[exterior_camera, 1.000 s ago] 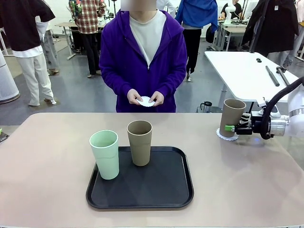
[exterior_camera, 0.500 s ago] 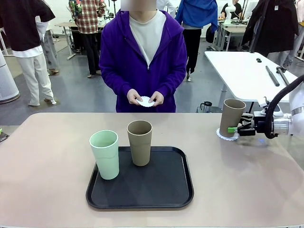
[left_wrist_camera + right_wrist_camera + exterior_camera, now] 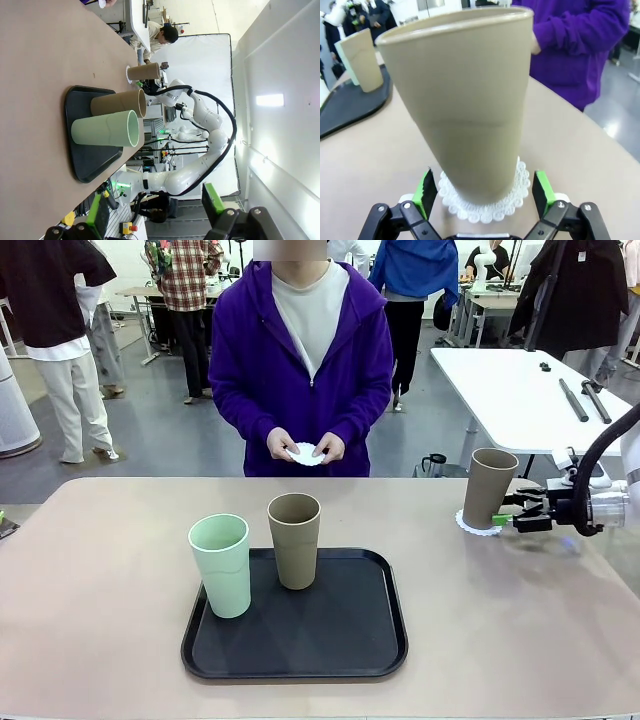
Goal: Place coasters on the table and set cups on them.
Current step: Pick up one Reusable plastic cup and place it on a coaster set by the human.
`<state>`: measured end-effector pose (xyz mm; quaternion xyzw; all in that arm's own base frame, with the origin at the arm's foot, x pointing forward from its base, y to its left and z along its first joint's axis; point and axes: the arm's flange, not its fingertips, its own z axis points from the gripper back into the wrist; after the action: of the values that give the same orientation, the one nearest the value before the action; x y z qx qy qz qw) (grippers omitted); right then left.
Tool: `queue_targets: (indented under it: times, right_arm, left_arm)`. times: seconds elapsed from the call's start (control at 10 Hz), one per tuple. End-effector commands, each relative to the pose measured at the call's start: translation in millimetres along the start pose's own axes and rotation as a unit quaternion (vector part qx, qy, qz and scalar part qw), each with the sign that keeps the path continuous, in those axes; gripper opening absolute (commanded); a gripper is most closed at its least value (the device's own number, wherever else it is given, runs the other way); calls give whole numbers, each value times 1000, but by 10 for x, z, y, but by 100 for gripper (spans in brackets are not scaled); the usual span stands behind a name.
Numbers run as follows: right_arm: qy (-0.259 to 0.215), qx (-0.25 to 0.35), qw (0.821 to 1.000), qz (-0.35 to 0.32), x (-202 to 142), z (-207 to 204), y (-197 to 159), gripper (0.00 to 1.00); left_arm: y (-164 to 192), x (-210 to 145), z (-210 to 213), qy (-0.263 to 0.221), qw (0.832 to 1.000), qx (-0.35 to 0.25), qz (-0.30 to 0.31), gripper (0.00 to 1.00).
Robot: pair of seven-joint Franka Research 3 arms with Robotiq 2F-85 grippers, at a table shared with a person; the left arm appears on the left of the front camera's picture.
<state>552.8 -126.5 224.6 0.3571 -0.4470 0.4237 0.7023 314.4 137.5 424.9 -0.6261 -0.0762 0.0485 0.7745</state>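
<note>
One brownish-tan cup (image 3: 490,487) stands upright on a lacy white coaster (image 3: 470,524) at the table's (image 3: 110,580) far right. My right gripper (image 3: 506,513) hovers just right of it, open, its fingers clear of the cup. The right wrist view has that cup (image 3: 465,100) and coaster (image 3: 490,205) close ahead, beyond the open gripper (image 3: 484,196). A mint green cup (image 3: 221,565) and a second tan cup (image 3: 294,540) stand on the black tray (image 3: 340,640). The person holds another coaster (image 3: 307,453) in both hands. My left gripper (image 3: 155,210) is open and holds nothing.
The person in a purple jacket (image 3: 300,360) stands at the far edge, mid-table. A white table (image 3: 520,390) with dark rods lies behind on the right. Bare tabletop stretches left of the tray and between the tray and the right cup.
My right gripper has drawn back to the right, away from the tan cup, which stays standing on its coaster. The cups on the tray and the person's hands have not moved.
</note>
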Motion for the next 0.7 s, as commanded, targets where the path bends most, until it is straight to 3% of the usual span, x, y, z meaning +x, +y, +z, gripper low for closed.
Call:
queue_targets:
  times: [0.0, 0.2, 0.6]
  right_arm:
    - [53, -7, 996, -75, 194, 146, 265, 100]
    - [113, -66, 983, -126, 555, 398, 612, 100]
    - [234, -230, 925, -193, 1503, 801, 1231, 100]
  left_arm:
    - [-17, 3, -3, -4, 1000, -6, -3, 100]
    - [-17, 3, -3, -4, 1000, -6, -3, 100]
    - [-17, 3, -3, -4, 1000, -6, -3, 100]
